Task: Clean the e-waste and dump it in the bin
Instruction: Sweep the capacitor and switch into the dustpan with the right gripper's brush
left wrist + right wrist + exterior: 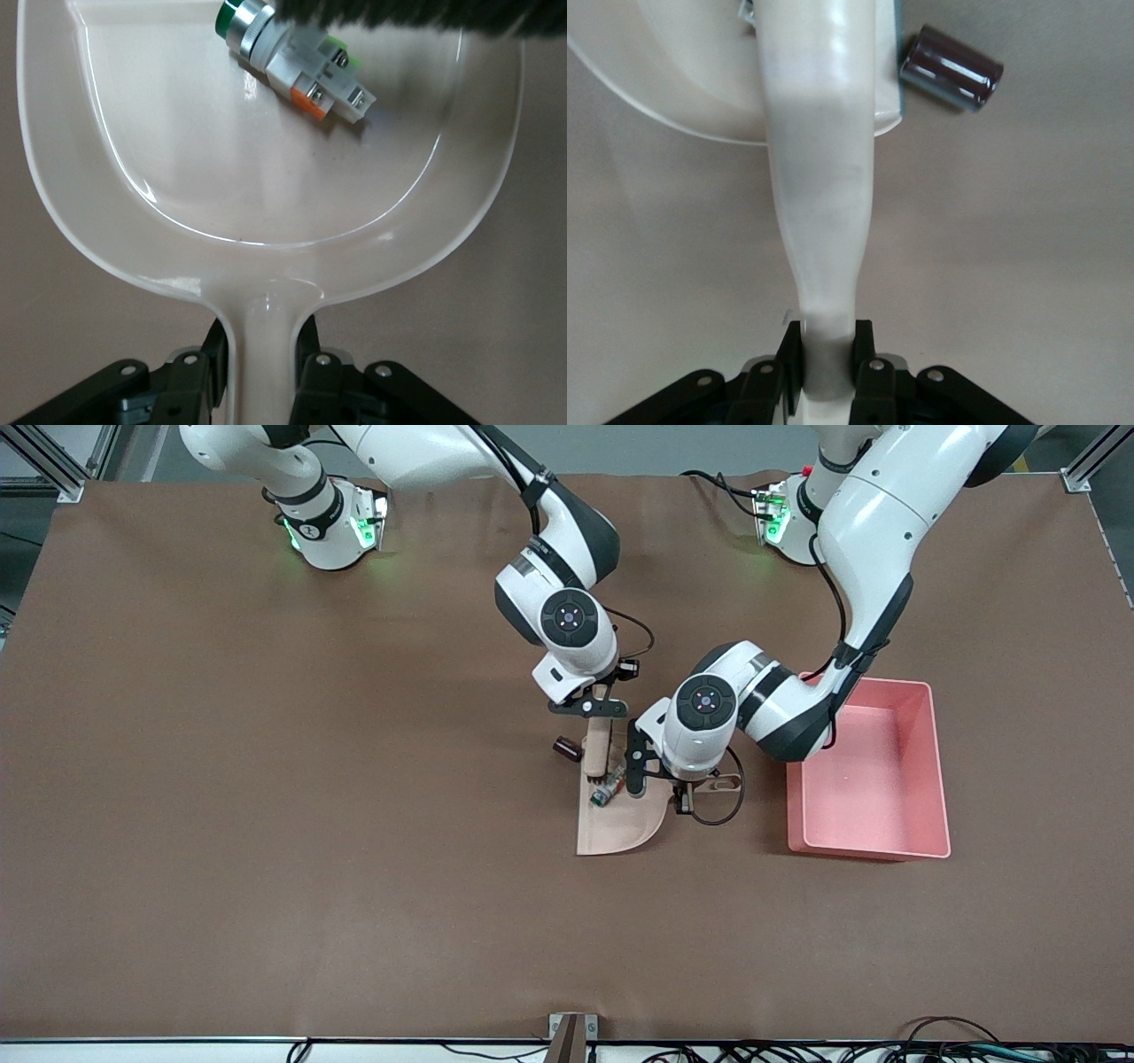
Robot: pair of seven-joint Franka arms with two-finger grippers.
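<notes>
Two end effectors work together near the middle of the brown surface. The left end effector is clamped shut on the handle of the beige dustpan, its fingers pressing the narrow neck from both sides in the left wrist view. The pan lies flat on the surface, its handle pointing to about three o'clock in the front view, toward the bin.

The right end effector is closed tight on the pale handle of a brush, and the right wrist view shows the handle pinched between its black fingers. The brush's dark bristles stand at the mouth of the pan.

One piece of e-waste, the white cylinder with orange label and green tip, lies on its side inside the pan, just beside the bristles. The other piece, a dark cylindrical part with a silvery end, lies on the bare surface outside the pan, at about eleven o'clock from the pan's middle in the front view, close beside the brush handle. I cannot tell whether it touches the brush.

At roughly three o'clock from the pan in the front view sits the pink bin, toward the left arm's end of the surface, near the pan but apart from it. The left arm's elbow hangs over the bin's upper corner.
</notes>
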